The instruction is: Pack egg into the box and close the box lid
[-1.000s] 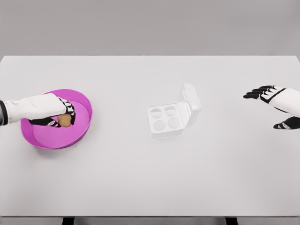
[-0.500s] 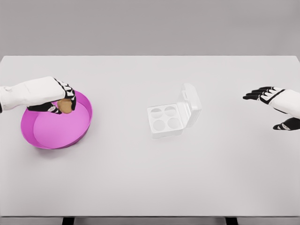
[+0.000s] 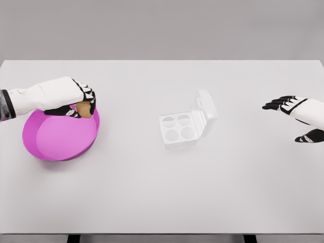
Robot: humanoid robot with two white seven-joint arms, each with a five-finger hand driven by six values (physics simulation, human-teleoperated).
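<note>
The left hand point(image 3: 76, 98) reaches in from the left, fingers curled around the brown egg point(image 3: 84, 109), which is over the far right rim of the pink bowl point(image 3: 61, 139). The right hand point(image 3: 298, 119) is at the right edge w/ fingers spread, holding nothing. The white box point(image 3: 185, 126) stands at mid table point(image 3: 162, 192), lid up, 4 cups bare.

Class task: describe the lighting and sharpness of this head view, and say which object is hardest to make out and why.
Head view: light is flat and even, with only a faint soft shadow under the pink bowl; no glare, everything equally sharp. The open white egg box nearly blends into the white table. The egg in the left hand is partly hidden by fingers.
</note>
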